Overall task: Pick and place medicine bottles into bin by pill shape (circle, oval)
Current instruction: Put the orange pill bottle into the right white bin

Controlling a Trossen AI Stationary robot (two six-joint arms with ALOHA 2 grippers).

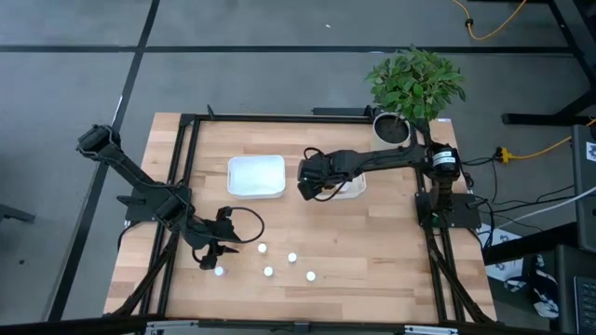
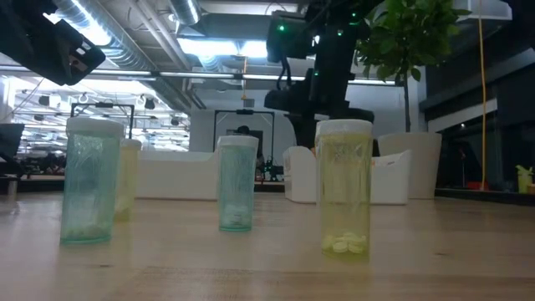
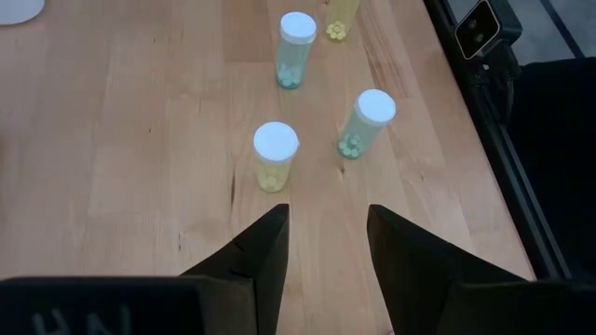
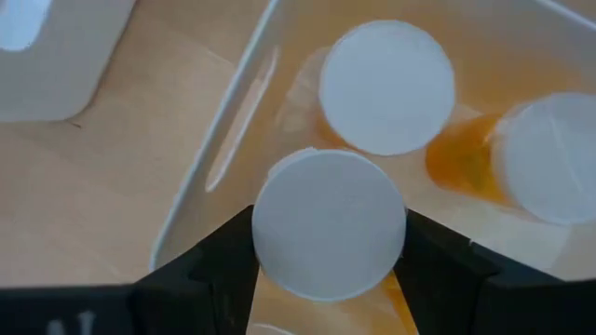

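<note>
I'm looking down at the table (image 1: 372, 279) and there's no readable writing anywhere: no brand, no label text on the bottles, and the marks along the wrist cams' edges are too blurred to make out.

Two white bins are sitting mid-table. The left bin (image 1: 256, 176) is showing nothing inside from above. The right bin (image 4: 233, 121) is mostly hidden under my right arm in the high view, with a potted plant (image 1: 414, 82) just behind it at the table's far right corner.

My right gripper (image 4: 326, 242) is hovering over that right bin, jaws clamping an orange bottle (image 4: 328, 223) by its white cap. Two more orange bottles (image 4: 386, 88) are standing in the bin right beside it, one touching the other.

My left gripper (image 3: 326, 233) is hanging low near the table's front left, jaws parted and holding nothing. The small bottles (image 1: 291, 258) are standing upright, spread out along the front. In the left wrist cam I'm seeing a yellowish one (image 3: 275, 156) closest to the fingers, with two bluish ones beyond.
</note>
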